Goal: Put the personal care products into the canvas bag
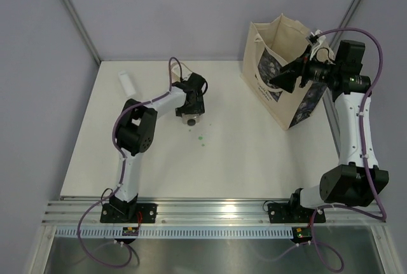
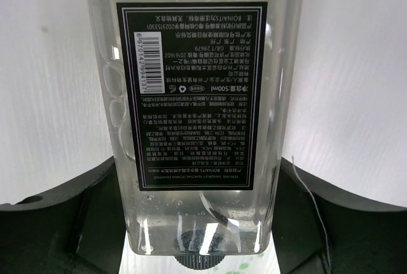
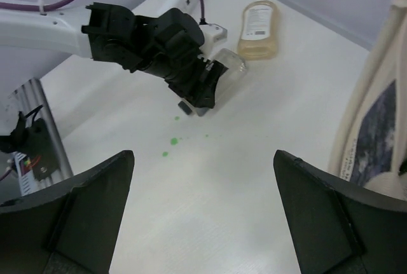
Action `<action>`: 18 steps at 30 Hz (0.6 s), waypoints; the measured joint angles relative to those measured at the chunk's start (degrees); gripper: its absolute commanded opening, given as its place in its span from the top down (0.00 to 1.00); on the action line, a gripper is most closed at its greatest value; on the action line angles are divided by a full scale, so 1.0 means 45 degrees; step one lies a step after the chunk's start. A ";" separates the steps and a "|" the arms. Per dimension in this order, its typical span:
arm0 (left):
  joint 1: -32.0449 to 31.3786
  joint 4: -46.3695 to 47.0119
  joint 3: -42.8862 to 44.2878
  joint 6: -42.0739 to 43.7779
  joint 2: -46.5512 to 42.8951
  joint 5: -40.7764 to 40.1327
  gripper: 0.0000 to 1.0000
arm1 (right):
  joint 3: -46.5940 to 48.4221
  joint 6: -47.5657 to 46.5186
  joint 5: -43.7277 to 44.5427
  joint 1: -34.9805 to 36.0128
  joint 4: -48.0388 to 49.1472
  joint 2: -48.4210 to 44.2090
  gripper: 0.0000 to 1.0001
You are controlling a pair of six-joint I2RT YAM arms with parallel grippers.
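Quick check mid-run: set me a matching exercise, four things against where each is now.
1 clear black-capped plastic bottle
2 pale yellowish plastic bottle, white label
3 cream canvas bag, dark floral panels
4 small green specks

A standing at the white table's far right
B lying flat, just beyond the left tool
C clamped in the left tool
D scattered on the table near the left tool

Pairs: 1-C, 2-B, 3-A, 4-D

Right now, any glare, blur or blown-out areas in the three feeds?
Top external: even, soft light, only faint shadows on the table. Left wrist: clear bottle fills the frame, label sharp but upside down, backdrop washed near white. Right wrist: right claw is dark and soft-edged up close; green specks are crisp.
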 measured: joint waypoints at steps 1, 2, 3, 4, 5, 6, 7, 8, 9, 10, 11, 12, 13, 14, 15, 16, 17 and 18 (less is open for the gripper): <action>0.0000 0.0189 -0.0486 0.0097 -0.0311 0.0165 1.00 | -0.0019 0.0117 -0.0418 0.0044 0.0034 0.0049 0.05; 0.0000 0.0408 -0.0971 0.0180 -0.0646 0.0345 1.00 | -0.0019 0.0185 -0.0719 0.0121 0.0058 0.0131 0.06; 0.0010 0.1098 -0.2030 0.0287 -0.1311 0.0743 1.00 | -0.0024 0.0131 -0.0792 0.0272 0.0010 0.0214 0.07; 0.0029 0.1472 -0.2798 0.0345 -0.1870 0.1127 1.00 | -0.0063 0.0015 -0.0753 0.0495 -0.0053 0.0272 0.10; 0.0053 0.1797 -0.3725 0.0374 -0.2608 0.1715 1.00 | -0.0185 -0.0087 -0.0573 0.0816 -0.0121 0.0277 0.11; 0.0083 0.2147 -0.4643 0.0393 -0.3395 0.2356 1.00 | -0.0340 -0.0092 -0.0423 0.1243 -0.0160 0.0277 0.12; 0.0136 0.2613 -0.5625 0.0403 -0.4231 0.3026 1.00 | -0.0491 0.0000 -0.0253 0.1685 -0.0126 0.0277 0.12; 0.0185 0.2939 -0.6455 0.0398 -0.5047 0.3706 1.00 | -0.0695 0.0155 -0.0097 0.2181 -0.0073 0.0277 0.12; 0.0228 0.3308 -0.7213 0.0379 -0.5829 0.4337 1.00 | -0.0947 0.0398 0.0233 0.2715 0.0010 0.0277 0.13; 0.0277 0.3837 -0.7917 0.0321 -0.6518 0.4935 1.00 | -0.1166 0.0709 0.0529 0.3147 0.0073 0.0301 0.13; 0.0316 0.4299 -0.8563 0.0253 -0.7184 0.5571 1.00 | -0.1316 0.0967 0.0831 0.3492 0.0131 0.0340 0.13; 0.0350 0.4867 -0.9156 0.0165 -0.7766 0.6188 1.00 | -0.1506 0.1365 0.1258 0.3895 0.0262 0.0403 0.13; 0.0359 0.5479 -0.9704 0.0049 -0.8267 0.6761 1.00 | -0.1681 0.1831 0.1690 0.4235 0.0389 0.0491 0.14; 0.0374 0.6115 -1.0185 -0.0083 -0.8631 0.7184 1.00 | -0.1846 0.2331 0.2093 0.4532 0.0520 0.0607 0.15; 0.0384 0.6829 -1.0744 -0.0233 -0.9049 0.7689 1.00 | -0.1987 0.2846 0.2492 0.4779 0.0627 0.0748 0.15; 0.0384 0.7388 -1.1225 -0.0403 -0.9389 0.8136 1.00 | -0.2191 0.3468 0.2856 0.4993 0.0860 0.0879 0.13; 0.0384 0.8009 -1.1710 -0.0588 -0.9700 0.8544 1.00 | -0.2414 0.4119 0.3230 0.5178 0.1122 0.0996 0.13; 0.0384 0.8534 -1.2143 -0.0777 -0.9962 0.8922 1.00 | -0.2599 0.4590 0.3497 0.5299 0.1297 0.1083 0.12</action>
